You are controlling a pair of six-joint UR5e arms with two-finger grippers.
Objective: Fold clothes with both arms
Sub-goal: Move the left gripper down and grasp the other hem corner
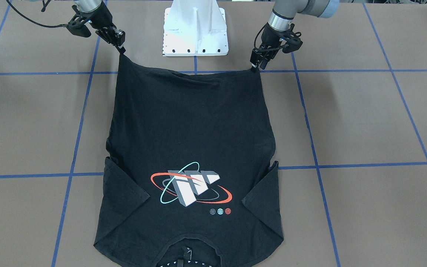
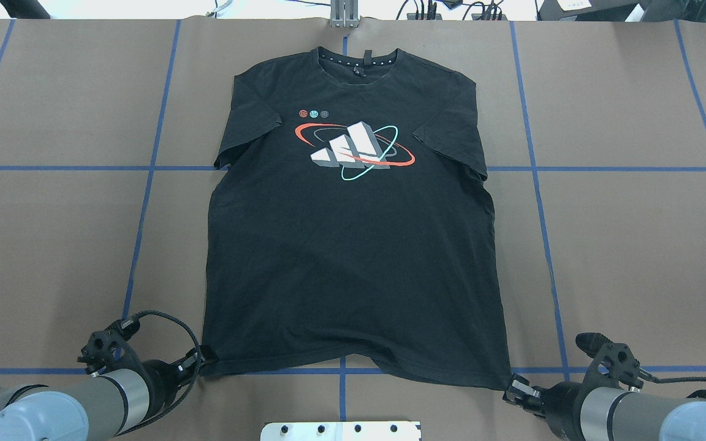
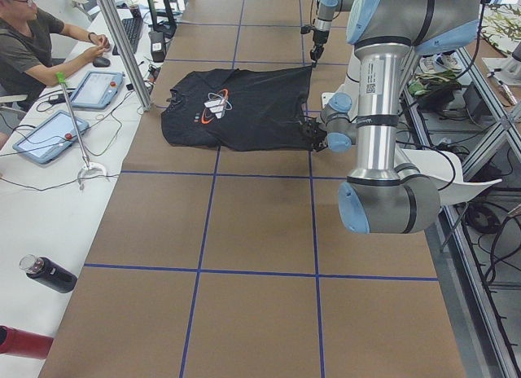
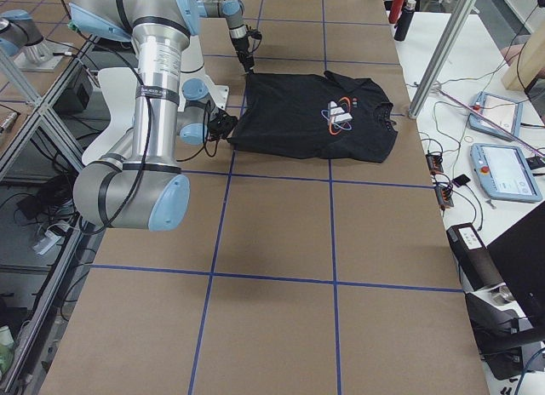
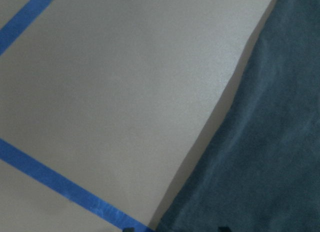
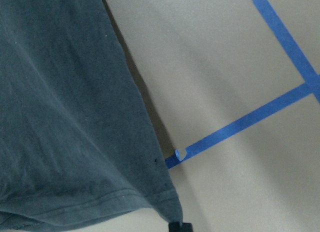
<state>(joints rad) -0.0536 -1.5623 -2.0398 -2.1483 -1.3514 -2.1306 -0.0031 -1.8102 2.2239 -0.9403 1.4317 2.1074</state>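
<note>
Left end effector [image 2: 201,356] is closing on a black T-shirt [image 2: 353,245] hem corner; right end effector pinches the other. Right wrist view alone shows hem stitching.

Robotics lab, blue-taped brown table [image 3: 252,223], aluminium frame post [image 3: 121,48], teach pendants [image 3: 42,136], seated person [image 3: 28,46] alongside

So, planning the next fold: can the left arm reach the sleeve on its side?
Probably yes: nothing blocks the way to that sleeve. But the left gripper is closing on the shirt's hem corner, which would follow.

A T-shirt [image 6: 65,117] hem corner meets the claw [image 6: 180,226] beside 2 blue tape lines [image 6: 240,126].
</note>
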